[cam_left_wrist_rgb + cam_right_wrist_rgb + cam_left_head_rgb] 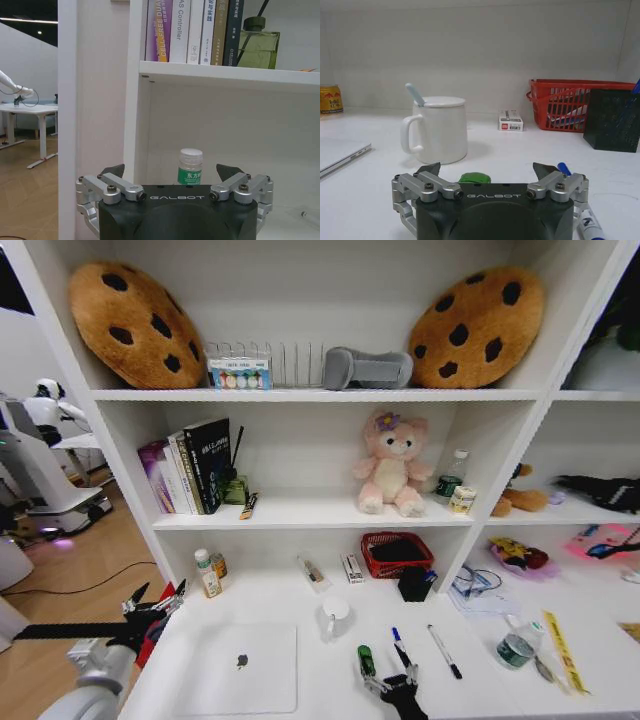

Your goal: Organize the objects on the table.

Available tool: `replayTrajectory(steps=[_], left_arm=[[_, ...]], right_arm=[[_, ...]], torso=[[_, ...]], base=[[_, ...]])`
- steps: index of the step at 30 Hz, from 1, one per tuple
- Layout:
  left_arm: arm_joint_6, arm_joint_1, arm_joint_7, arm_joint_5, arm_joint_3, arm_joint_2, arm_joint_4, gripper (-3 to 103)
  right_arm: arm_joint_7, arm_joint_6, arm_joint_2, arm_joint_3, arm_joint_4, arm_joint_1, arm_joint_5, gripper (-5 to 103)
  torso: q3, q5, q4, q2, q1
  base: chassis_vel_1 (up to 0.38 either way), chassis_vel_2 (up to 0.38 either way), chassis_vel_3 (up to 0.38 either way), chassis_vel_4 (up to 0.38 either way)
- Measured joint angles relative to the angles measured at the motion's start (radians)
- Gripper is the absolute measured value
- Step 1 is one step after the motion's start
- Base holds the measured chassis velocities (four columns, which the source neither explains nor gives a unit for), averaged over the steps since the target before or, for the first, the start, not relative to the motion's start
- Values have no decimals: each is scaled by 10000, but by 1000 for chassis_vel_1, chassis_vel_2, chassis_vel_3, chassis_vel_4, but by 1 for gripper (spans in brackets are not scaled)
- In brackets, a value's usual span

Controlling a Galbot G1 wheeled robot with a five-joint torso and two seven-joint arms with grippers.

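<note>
Head view: table [330, 685] seen w/ laptop [240, 668] lying flat at 7 o'clock of the mug [334, 617]. Green car [366, 661] sits at 5 o'clock of the mug; blue-cap pen [399, 643] just beside the car at its 2 o'clock, black pen [445, 652] further toward 3. Pen cup [414, 584] stands at 1 o'clock of the mug, beside the red basket [397, 553]. Right gripper [390, 679] is held low over the table, just at 5 o'clock of the car, fingers spread, nothing held. Left gripper [157, 600] hangs off the table's left edge, parked, also spread.

Left wrist view: left gripper [175, 172] seen open & empty, aimed at a small bottle [190, 166] under the book shelf.

Right wrist view: right gripper [487, 169] wide open; car [474, 177] lies between the jaws' line, not yet touched; blue-cap pen [582, 213] beside one finger.

Judged: car is tiny, light, hard plastic, prob. rolls if nudged — best pinched across its sides. Pens slim, may roll; mid-barrel grip. Laptop thin, stiff, heavier, smooth; edge grip needed.
</note>
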Motion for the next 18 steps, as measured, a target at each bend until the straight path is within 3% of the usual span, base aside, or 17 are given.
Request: replayTrajectory(steps=[8,9,11,12,14,15,17,18], left_arm=[[7,0,-3,-2,4,5,-1,100],[9,-1,-3,-2,4,6,0,100],[11,-1,-4,-2,4,7,-1,100],[12,-1,-4,-2,4,8,-1,100],[12,-1,-4,-2,4,9,-1,100],[12,-1,-4,-2,4,9,0,100],[12,-1,-4,-2,4,9,-1,100],[12,-1,-4,-2,4,9,-1,100]], right_arm=[[19,-29,194,-441,-505,271,-228,101],[19,-31,199,-442,-552,271,-278,91],[20,-29,198,-441,-571,268,-292,91],[25,-23,194,-430,-579,256,-303,80],[29,-15,190,-418,-579,249,-307,80],[41,-6,186,-400,-575,233,-306,70],[45,-5,186,-393,-570,230,-306,70],[57,-3,184,-371,-545,227,-304,58]], torso=[[0,1,0,0,0],[1,0,0,0,0],[0,1,0,0,0],[1,1,0,0,1],[1,0,0,-1,1],[0,1,0,0,0],[0,1,0,-1,0],[0,1,0,0,0]], base=[[0,0,0,0],[0,0,0,0],[0,0,0,0],[0,0,0,0],[0,0,0,0],[0,0,0,0],[0,0,0,0],[0,0,0,0]])
